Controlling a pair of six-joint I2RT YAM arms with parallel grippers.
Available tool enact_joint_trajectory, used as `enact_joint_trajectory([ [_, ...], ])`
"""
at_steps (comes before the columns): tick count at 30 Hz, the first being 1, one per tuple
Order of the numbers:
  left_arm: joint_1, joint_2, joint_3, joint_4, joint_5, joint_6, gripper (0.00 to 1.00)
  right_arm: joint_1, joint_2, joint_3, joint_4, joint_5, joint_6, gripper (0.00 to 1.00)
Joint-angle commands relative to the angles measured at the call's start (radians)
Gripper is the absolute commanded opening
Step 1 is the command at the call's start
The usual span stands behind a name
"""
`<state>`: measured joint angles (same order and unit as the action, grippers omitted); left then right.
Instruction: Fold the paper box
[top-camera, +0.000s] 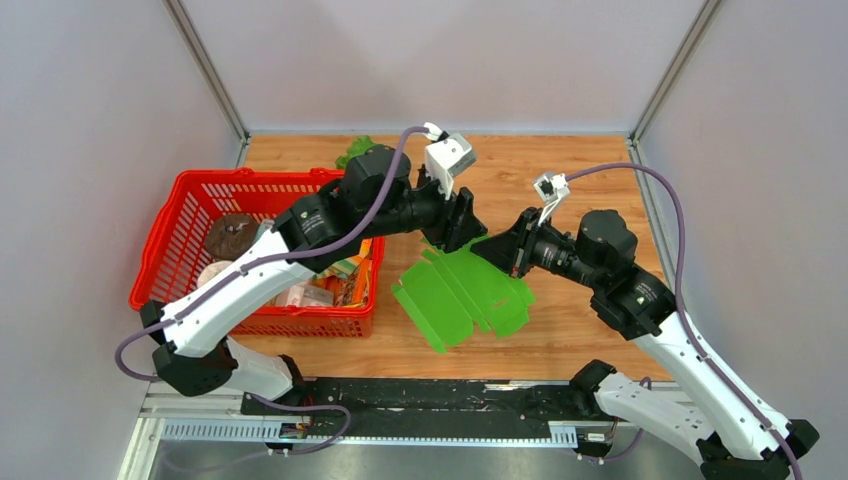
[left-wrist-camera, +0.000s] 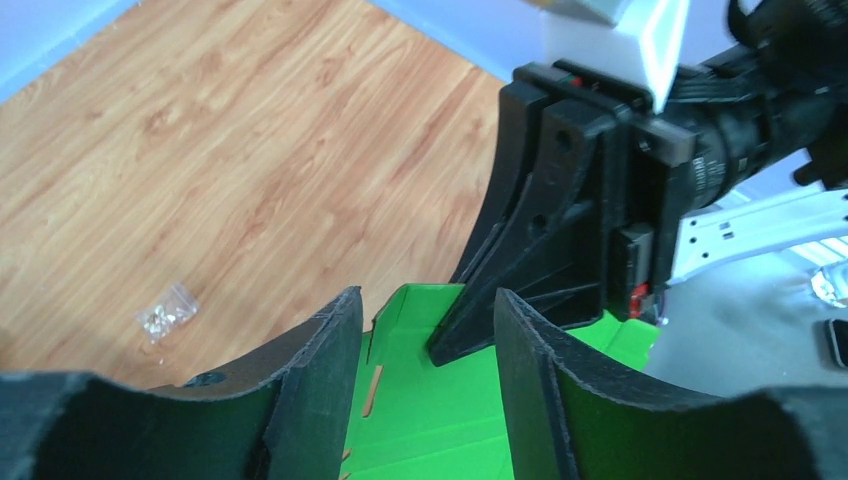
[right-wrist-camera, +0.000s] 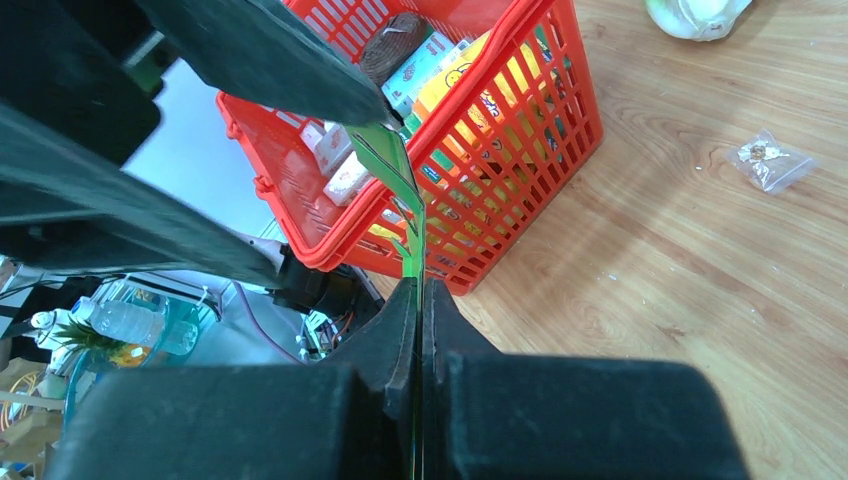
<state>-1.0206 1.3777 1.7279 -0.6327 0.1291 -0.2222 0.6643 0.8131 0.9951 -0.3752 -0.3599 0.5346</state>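
The paper box (top-camera: 465, 290) is a bright green die-cut sheet, mostly flat, held tilted over the wooden table to the right of the basket. My right gripper (top-camera: 490, 248) is shut on the sheet's far right edge; in the right wrist view the thin green card (right-wrist-camera: 405, 190) runs edge-on out of the pressed-together jaws of the right gripper (right-wrist-camera: 418, 290). My left gripper (top-camera: 468, 225) hovers at the sheet's far edge, right beside the right gripper. In the left wrist view the left gripper (left-wrist-camera: 425, 300) stands open over the green card (left-wrist-camera: 440, 400), nothing pinched, facing the right gripper's fingers (left-wrist-camera: 470, 330).
A red mesh basket (top-camera: 200, 200) with packaged goods stands at the left, its corner close to the sheet. A pale lettuce (top-camera: 355, 150) lies behind the basket. A small clear plastic bag (left-wrist-camera: 166, 310) lies on the wood, also visible as a bag (right-wrist-camera: 768, 162) in the right wrist view.
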Motion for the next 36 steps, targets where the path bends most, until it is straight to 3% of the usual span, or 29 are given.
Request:
enact_joint_trajectory([
  [1, -0.001, 0.014, 0.048, -0.036, -0.013, 0.012, 0.57, 0.004, -0.02, 0.014, 0.045, -0.005, 0.004, 0.0],
  [5, -0.001, 0.02, 0.041, -0.039, 0.0, 0.0, 0.55, 0.003, -0.017, 0.014, 0.045, -0.004, 0.002, 0.0],
  [9, -0.003, 0.006, 0.003, -0.01, 0.043, -0.035, 0.39, 0.003, -0.015, 0.01, 0.048, 0.002, 0.001, 0.0],
  [15, -0.015, -0.029, -0.08, 0.065, 0.075, -0.097, 0.36, 0.003, -0.005, 0.005, 0.062, 0.001, 0.007, 0.0],
  [29, -0.018, -0.02, -0.132, 0.143, 0.127, -0.126, 0.43, 0.003, -0.034, -0.004, 0.084, -0.022, 0.025, 0.0],
  [32, -0.016, -0.127, -0.236, 0.2, 0.069, -0.117, 0.49, 0.003, -0.054, 0.002, 0.035, 0.013, 0.005, 0.0],
  [36, -0.016, -0.273, -0.303, 0.151, -0.014, -0.077, 0.48, 0.001, -0.078, 0.011, -0.01, 0.035, -0.03, 0.0],
])
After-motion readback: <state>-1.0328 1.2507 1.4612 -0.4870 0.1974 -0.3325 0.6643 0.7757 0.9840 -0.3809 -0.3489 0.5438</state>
